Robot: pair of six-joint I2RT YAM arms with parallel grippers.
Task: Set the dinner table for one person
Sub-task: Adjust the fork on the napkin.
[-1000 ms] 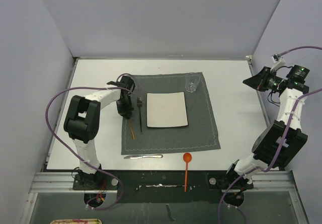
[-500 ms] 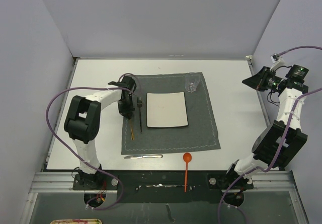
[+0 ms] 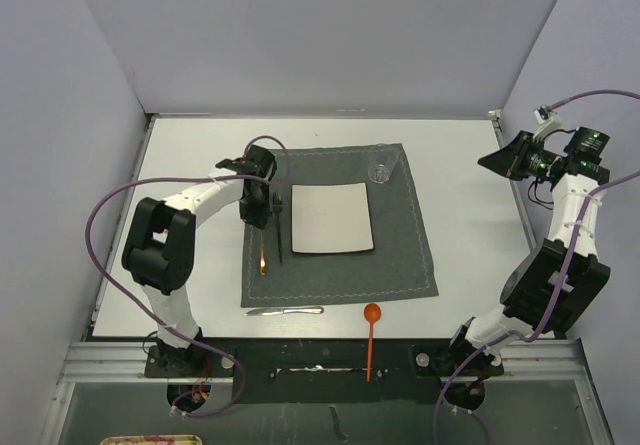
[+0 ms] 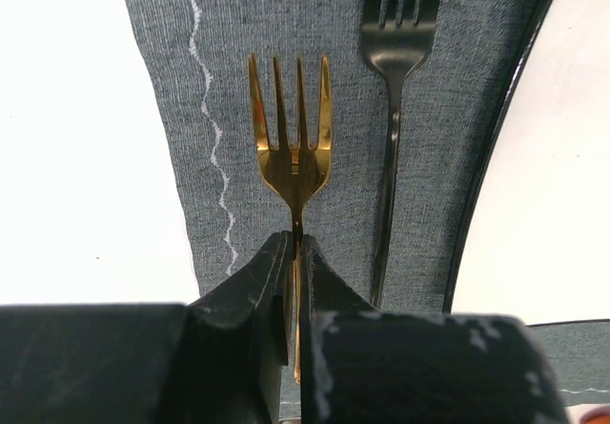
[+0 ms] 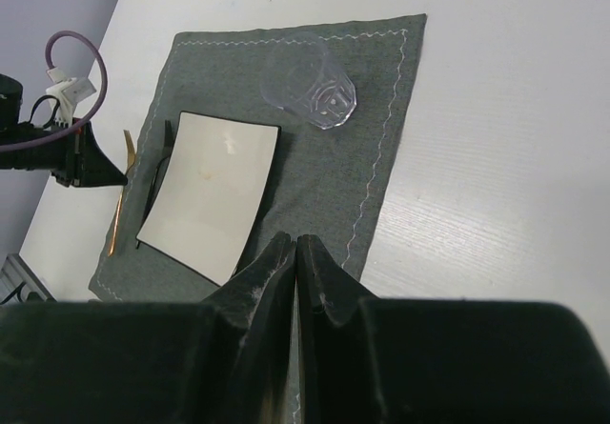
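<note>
My left gripper [image 3: 260,221] [image 4: 296,245] is shut on the handle of a gold fork [image 4: 293,148] [image 3: 263,258]. Its tines point away from me, low over the dark grey placemat [image 3: 400,255] [image 4: 181,110] near the left stitched edge. A dark fork [image 3: 279,230] [image 4: 395,57] lies just to its right, beside the square off-white plate [image 3: 331,217] [image 5: 210,191]. A clear glass [image 3: 381,165] [image 5: 319,95] stands at the mat's far right corner. My right gripper [image 3: 487,162] [image 5: 296,241] hangs shut and empty, high over the right side of the white dinner table [image 3: 470,225].
A silver knife [image 3: 285,310] lies on the table just below the mat's near edge. An orange spoon [image 3: 371,333] lies at the near edge, its handle over the dark rail. Grey walls close the table on three sides.
My left gripper has shifted a little to the right and farther from me, turning the gold fork straighter beside the dark fork. The right arm has barely moved.
</note>
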